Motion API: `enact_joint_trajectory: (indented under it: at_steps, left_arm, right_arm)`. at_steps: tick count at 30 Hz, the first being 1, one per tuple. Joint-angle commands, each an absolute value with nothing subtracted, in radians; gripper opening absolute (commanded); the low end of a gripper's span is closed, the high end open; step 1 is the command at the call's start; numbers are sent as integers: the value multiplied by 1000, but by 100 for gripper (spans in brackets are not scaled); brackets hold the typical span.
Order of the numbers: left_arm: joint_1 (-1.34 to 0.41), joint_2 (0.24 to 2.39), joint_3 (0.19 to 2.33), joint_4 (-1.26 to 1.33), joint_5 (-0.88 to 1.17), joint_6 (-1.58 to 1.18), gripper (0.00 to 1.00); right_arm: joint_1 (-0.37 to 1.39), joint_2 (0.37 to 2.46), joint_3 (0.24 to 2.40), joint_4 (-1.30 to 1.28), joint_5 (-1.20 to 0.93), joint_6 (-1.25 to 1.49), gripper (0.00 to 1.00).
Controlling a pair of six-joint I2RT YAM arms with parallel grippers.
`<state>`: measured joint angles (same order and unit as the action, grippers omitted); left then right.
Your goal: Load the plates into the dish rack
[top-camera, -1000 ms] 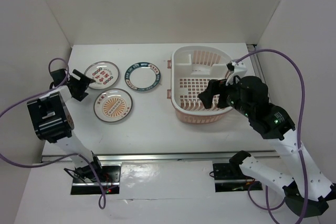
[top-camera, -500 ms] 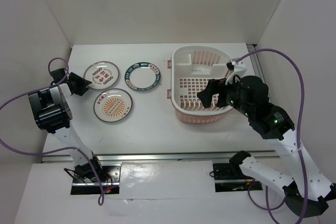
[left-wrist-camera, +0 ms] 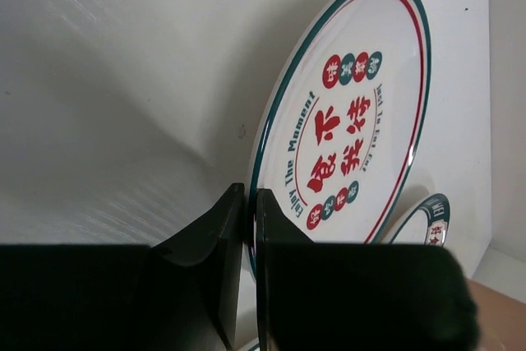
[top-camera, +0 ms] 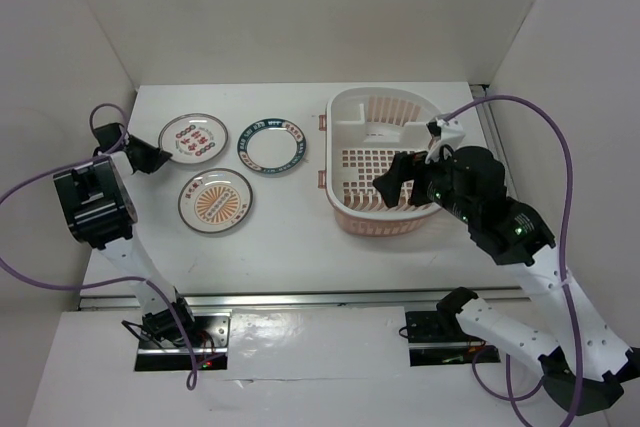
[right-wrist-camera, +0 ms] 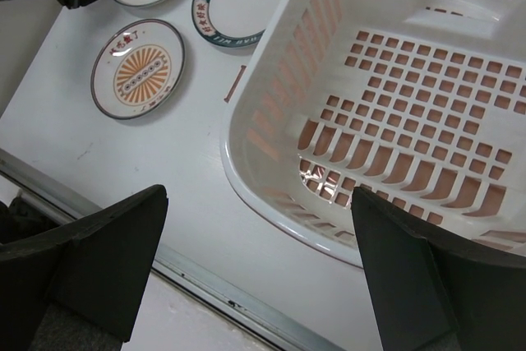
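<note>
**White table, white walls, a metal rail**

A white table [top-camera: 290, 247] fills the middle of the overhead view, and its surface shows a faint streaky sheen in the close views. Plain white walls close it in: a back wall [top-camera: 300, 17] along the far edge, and a left wall [top-camera: 45, 67] and a right wall [top-camera: 585, 57] slanting in from the sides. A grey metal rail [top-camera: 300, 298] runs along the near edge of the table. Just in front of the rail lies a glossy white board [top-camera: 310, 362] with bright patches of reflected light.

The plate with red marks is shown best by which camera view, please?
The left wrist view: the plate looks large, lettering legible, rim in the left gripper. The top view shows it small; the right wrist view crops it.
</note>
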<state>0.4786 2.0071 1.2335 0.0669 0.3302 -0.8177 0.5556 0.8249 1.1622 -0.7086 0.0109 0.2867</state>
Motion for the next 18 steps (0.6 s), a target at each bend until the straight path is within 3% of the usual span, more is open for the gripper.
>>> enact_joint_trajectory:
  at_steps: [1,11,18]
  left_arm:
    - [500,1982,1272,23,339,-787,0]
    - [509,1575,1195,156,552,-851,0]
    - [278,1313,1232,-8,557,-747,0]
  right_arm:
    - [551,815,1109,-634,17,287,100]
    - [560,913,1026,-315,-181,321,100]
    - [560,1074,1161,-89,-213,230,100]
